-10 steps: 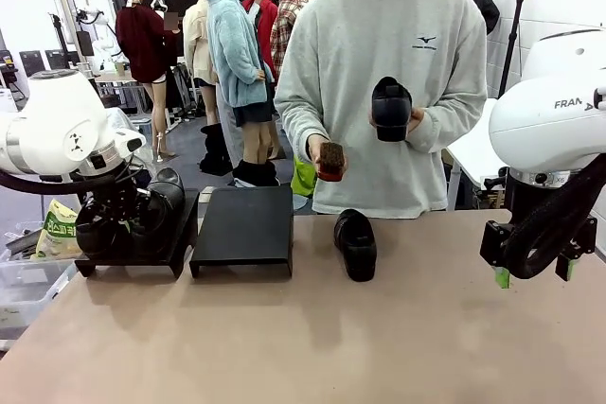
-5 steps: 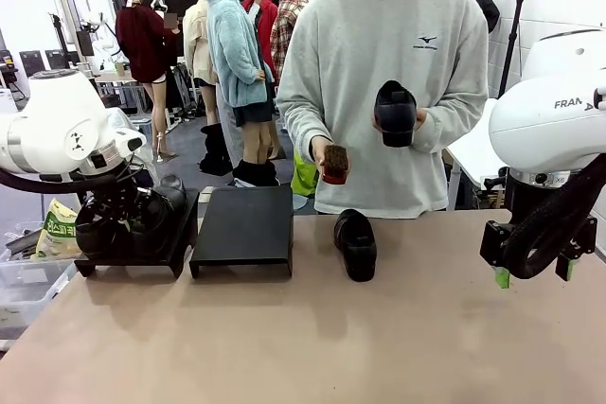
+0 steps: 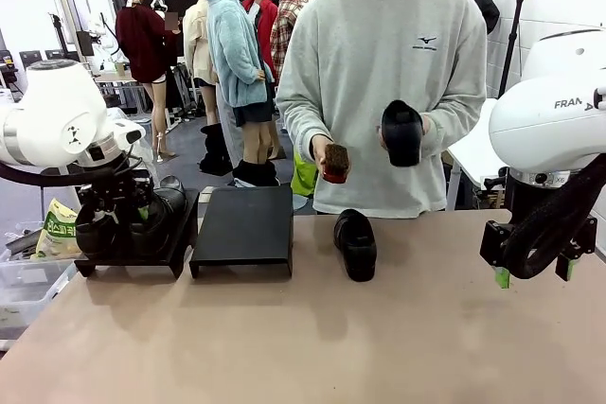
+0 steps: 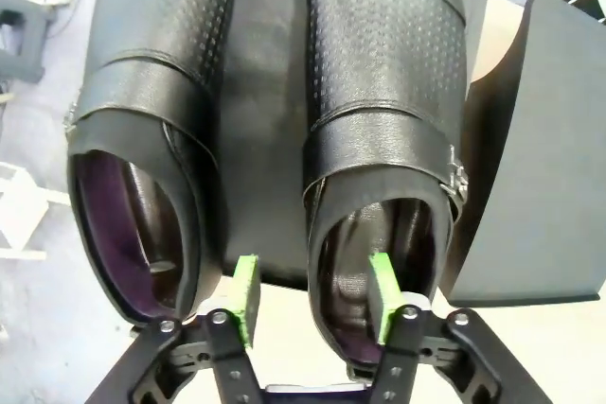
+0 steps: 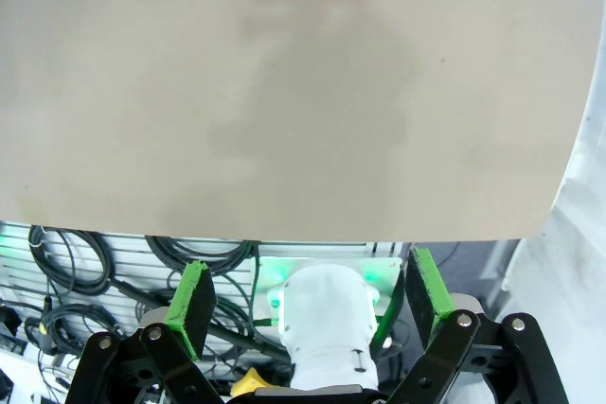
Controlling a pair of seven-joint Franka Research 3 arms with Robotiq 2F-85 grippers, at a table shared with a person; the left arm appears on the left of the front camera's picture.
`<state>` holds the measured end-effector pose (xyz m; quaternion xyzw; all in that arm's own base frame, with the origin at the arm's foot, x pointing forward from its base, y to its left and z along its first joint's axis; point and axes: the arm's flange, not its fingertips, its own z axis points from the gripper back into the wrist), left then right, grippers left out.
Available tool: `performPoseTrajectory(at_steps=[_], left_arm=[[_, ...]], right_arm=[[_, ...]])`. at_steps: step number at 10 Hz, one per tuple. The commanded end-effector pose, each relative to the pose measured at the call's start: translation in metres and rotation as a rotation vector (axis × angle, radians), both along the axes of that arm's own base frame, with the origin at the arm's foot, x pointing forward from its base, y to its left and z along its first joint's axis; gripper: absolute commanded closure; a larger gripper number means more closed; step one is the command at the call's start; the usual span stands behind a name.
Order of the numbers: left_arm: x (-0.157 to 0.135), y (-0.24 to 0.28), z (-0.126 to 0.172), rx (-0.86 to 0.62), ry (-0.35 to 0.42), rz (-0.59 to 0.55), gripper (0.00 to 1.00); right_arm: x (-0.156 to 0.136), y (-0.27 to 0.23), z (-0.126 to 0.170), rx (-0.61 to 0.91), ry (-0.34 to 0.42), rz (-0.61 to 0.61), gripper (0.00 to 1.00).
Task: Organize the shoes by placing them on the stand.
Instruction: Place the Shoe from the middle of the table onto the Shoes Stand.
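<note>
the left claw (image 4: 314,290) is open over the stand (image 4: 260,92). its pads (image 4: 248,292) stand on each side of one shoe (image 4: 383,92) at the collar wall, and it seems they do not press it. a second shoe (image 4: 151,92) stands just beside, on the same stand. a third shoe (image 3: 355,243) lies on the table (image 3: 303,338). the person (image 3: 379,44) holds the fourth shoe (image 3: 401,132). the right claw (image 5: 310,292) hangs open, gripping nothing.
</note>
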<state>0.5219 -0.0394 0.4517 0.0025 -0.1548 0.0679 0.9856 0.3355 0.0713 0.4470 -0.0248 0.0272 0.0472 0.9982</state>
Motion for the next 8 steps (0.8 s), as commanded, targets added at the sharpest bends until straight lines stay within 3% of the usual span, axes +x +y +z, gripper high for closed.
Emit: performPoseTrajectory(at_steps=[1, 6, 8], left_arm=[[-0.009, -0.008, 0.014, 0.041, -0.035, 0.014, 0.0], [-0.027, -0.012, 0.037, 0.025, -0.06, 0.037, 0.0], [-0.015, -0.009, 0.036, 0.019, -0.07, -0.008, 0.0]], right_arm=[[0.0, 0.001, 0.002, 0.004, 0.008, -0.005, 0.0], [0.0, 0.001, 0.002, 0.004, 0.008, -0.005, 0.0], [0.0, 0.001, 0.002, 0.004, 0.008, -0.005, 0.0]])
